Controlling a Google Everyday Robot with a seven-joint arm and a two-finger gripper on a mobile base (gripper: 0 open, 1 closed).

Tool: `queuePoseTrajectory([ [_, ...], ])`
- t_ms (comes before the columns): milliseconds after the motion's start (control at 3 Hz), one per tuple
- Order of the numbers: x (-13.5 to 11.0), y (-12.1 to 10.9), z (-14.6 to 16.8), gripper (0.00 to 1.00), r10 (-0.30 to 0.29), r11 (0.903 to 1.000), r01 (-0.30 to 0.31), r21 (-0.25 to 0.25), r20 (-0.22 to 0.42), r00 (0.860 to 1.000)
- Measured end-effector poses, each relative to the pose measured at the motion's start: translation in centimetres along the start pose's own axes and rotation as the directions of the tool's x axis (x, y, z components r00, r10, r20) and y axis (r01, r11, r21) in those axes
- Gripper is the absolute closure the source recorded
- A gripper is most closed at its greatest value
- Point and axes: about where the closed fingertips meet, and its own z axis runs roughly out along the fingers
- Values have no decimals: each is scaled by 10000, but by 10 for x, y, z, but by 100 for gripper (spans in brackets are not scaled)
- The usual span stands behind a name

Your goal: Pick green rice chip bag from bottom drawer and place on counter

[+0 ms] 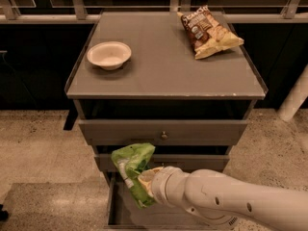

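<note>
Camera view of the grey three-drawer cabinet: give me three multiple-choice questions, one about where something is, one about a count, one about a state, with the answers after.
1. Where is the crinkly bright-green chip bag?
A. Flat on the counter
B. Held by the gripper, above the shallow grey bottom drawer
C. Inside the bowl

2. How many things lie on the flat grey counter?
A. One
B. Two
C. Four

3. What state is the bottom drawer in?
A. Pulled open
B. Pushed shut
C. Taken out, lying on the floor

Answers:
1 B: the gripper is shut on the bag, which hangs in the air in front of the cabinet.
2 B: only the round white bowl and the brown-and-cream chip bag are up there.
3 A: its plain grey inside shows below the bag.
</note>
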Motion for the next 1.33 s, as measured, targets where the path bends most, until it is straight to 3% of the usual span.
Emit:
queuePoseTrajectory([
  [333,0,0,0,100,0,10000,0,-1,1,10000],
  [667,-7,0,-9,100,153,9994,-146,-322,211,9997],
  [1000,-34,-12,-54,100,484,9984,-465,-325,621,9969],
  [1333,-72,-9,-112,100,168,9999,-171,20,901,9958],
])
